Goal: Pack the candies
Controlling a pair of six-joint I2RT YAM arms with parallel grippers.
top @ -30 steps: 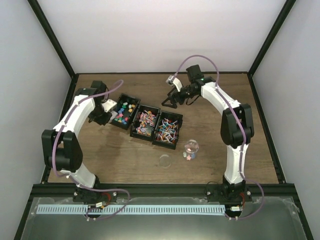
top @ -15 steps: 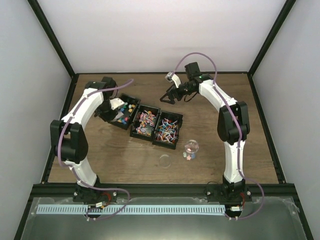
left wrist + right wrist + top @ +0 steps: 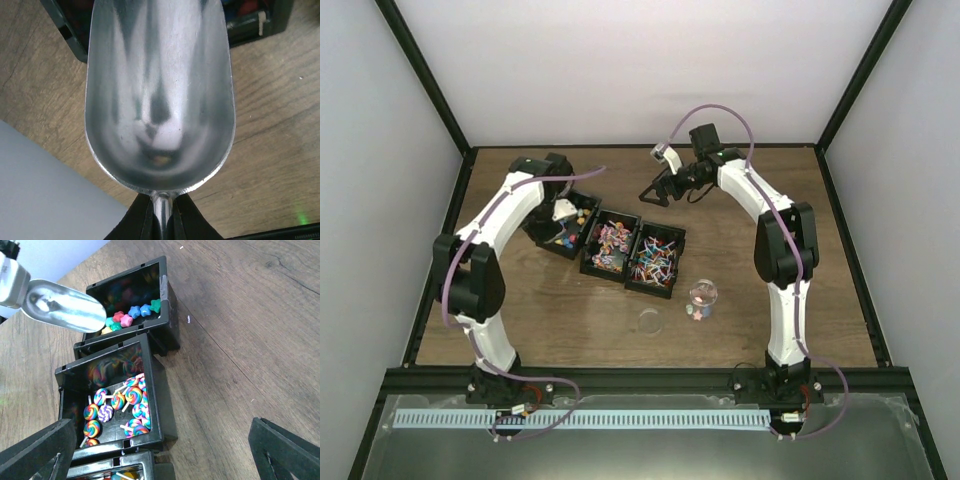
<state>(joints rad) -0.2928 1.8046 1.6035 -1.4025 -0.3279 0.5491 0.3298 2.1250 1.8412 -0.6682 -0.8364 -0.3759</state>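
Note:
The candies lie in three black bins in a row. The left bin [image 3: 570, 226] holds bright star-like pieces [image 3: 131, 315]. The middle bin [image 3: 610, 244] holds swirl lollipops [image 3: 122, 402]. The right bin [image 3: 656, 261] holds red, white and blue stick sweets. My left gripper [image 3: 161, 212] is shut on the handle of the silver scoop [image 3: 160, 90]. The scoop hangs over the left bin's near-left edge [image 3: 67, 310] and looks empty except for a small brownish speck. My right gripper [image 3: 160, 460] is wide open and empty, above the wood just behind the bins [image 3: 656, 194].
A small clear jar [image 3: 703, 298] with a few sweets in it stands right of the bins toward the front. Its round clear lid [image 3: 649, 321] lies flat to its left. Grey walls and a black frame enclose the wooden table [image 3: 823, 269].
My left arm has shifted slightly right, keeping the scoop at the left bin's edge. My right gripper has shifted slightly left and back, still open.

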